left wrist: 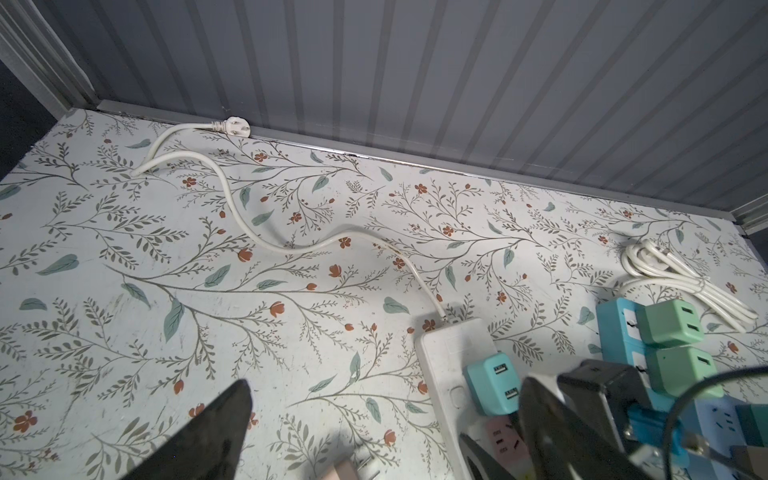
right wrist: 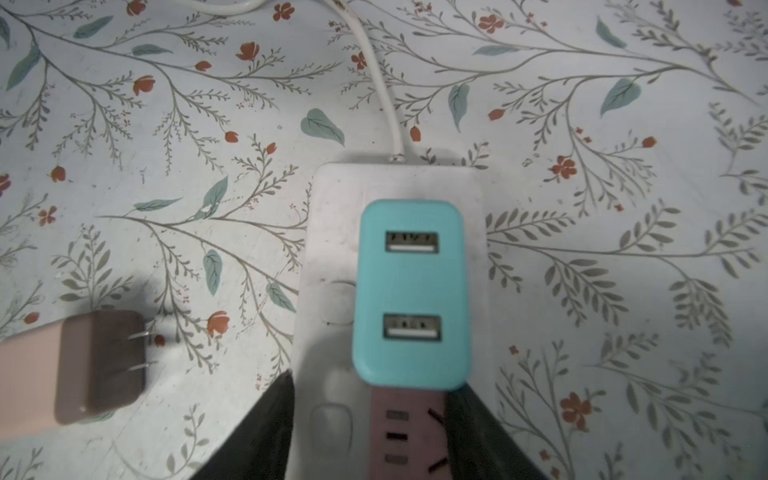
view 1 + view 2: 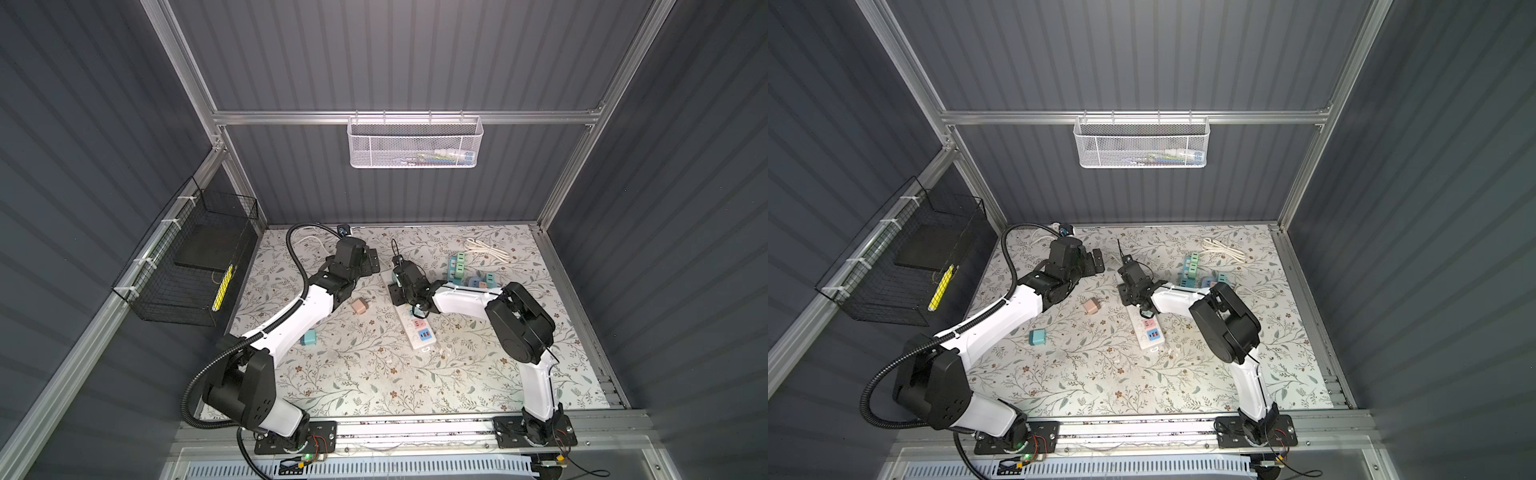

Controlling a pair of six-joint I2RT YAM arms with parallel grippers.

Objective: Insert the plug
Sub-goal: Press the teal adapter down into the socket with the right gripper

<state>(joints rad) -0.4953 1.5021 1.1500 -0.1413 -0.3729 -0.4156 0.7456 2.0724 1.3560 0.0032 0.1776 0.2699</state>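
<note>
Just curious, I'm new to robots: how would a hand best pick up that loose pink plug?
Come from above and pinch the pink plug across its flat sides, clear of the prongs. It lies on its side, prongs level.

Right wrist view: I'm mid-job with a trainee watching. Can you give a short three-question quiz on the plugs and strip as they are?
1. True or false: the teal plug sits in the white power strip.
2. The pink plug is: A) seated in the strip; B) loose on the table, prongs bare; C) stacked on the teal plug.
3. Fill in: the teal plug's face shows ___ USB ports.
Key: 1 true; 2 B; 3 two.
</note>
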